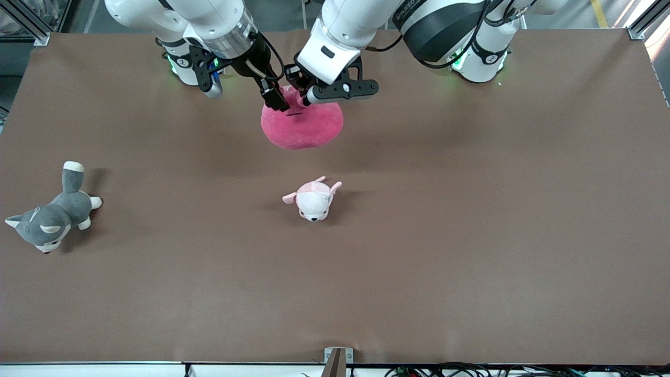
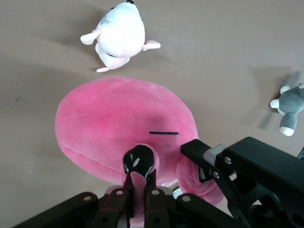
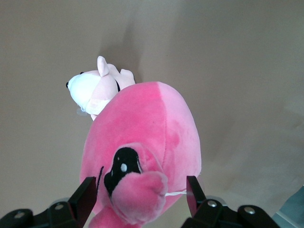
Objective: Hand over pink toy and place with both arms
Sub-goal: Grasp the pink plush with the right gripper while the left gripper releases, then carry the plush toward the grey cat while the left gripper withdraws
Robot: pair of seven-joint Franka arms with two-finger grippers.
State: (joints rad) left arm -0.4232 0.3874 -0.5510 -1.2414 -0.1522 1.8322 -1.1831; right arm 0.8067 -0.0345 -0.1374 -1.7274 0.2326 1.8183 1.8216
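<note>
Pale pink plush [image 1: 313, 199] lies mid-worktop. Pink toy [image 1: 302, 124] hangs nr base edge, L hand [image 1: 302, 93] clenched on its ear; R hand [image 1: 272, 97] w/ fingers apart around other ear.

No text, label, brand, number or sign can be read anywhere in these views. A dark band on the white left arm [image 1: 445, 26] carries pale lettering, too small and cut off to make out. The round marks on the green-lit bases [image 1: 479, 60] cannot be read either.
</note>
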